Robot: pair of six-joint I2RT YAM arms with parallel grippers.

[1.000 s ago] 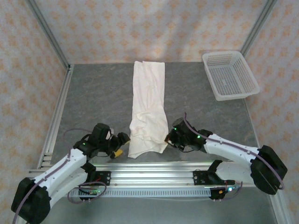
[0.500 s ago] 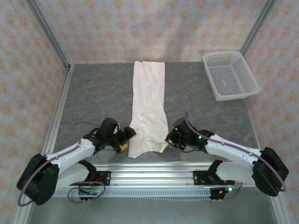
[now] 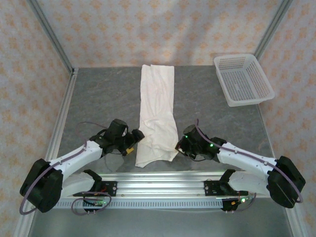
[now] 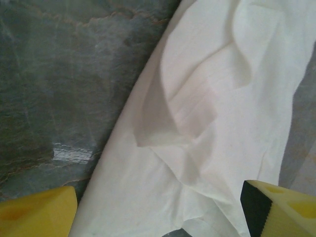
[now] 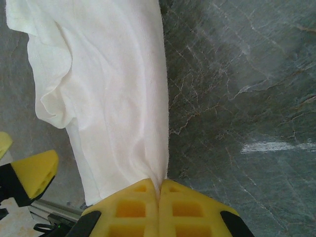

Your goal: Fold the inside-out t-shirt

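the t-shirt [image 3: 158, 98] lies as a long strip down the middle of the top view, soft, light and floppy. my right gripper [image 5: 159, 190] pinches its lower right corner. my left gripper [image 4: 158, 217] gapes over the lower left edge, where i'd pinch next.

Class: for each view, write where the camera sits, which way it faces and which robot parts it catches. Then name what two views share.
Top external: above and behind the arms, looking down on the table, t-shirt and basket; both arms show.
Left wrist: on the left arm, facing down at the t-shirt's edge; the left gripper, open, shows both fingers.
Right wrist: on the right arm, facing along the t-shirt; the right gripper is shut on its edge.
Shared: both wrist views see the t-shirt on the table.
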